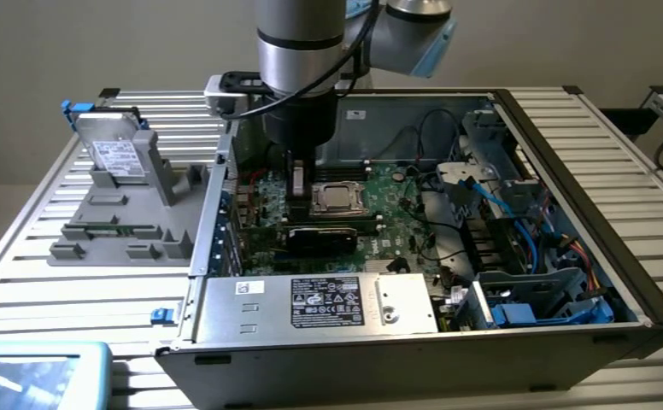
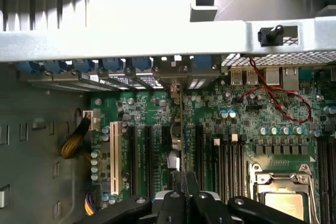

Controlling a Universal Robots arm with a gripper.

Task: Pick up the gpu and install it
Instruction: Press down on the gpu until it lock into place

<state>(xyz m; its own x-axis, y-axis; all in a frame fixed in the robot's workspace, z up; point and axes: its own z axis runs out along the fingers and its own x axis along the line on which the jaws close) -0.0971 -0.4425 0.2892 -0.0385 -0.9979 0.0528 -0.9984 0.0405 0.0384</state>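
My gripper (image 1: 297, 201) reaches down into the open computer case (image 1: 605, 213), over the motherboard's (image 1: 395, 218) expansion slots. In the wrist view the gripper (image 2: 185, 195) is shut on the gpu (image 2: 181, 129). The card shows edge-on as a thin dark line running from the fingers to the case's rear wall. It stands upright in line with a black slot, and its end bracket (image 2: 177, 74) is at the rear openings. In the exterior view a black flat shape (image 1: 322, 237) stands on the board just below the gripper; I cannot tell whether it is the card's cooler face.
A CPU socket (image 1: 337, 198) lies beside the gripper. A red cable (image 2: 283, 103) loops near the rear ports. The power supply (image 1: 320, 303) fills the case's near side. At the exterior view's left, a grey fixture (image 1: 115, 231) holds a labelled drive (image 1: 115, 154).
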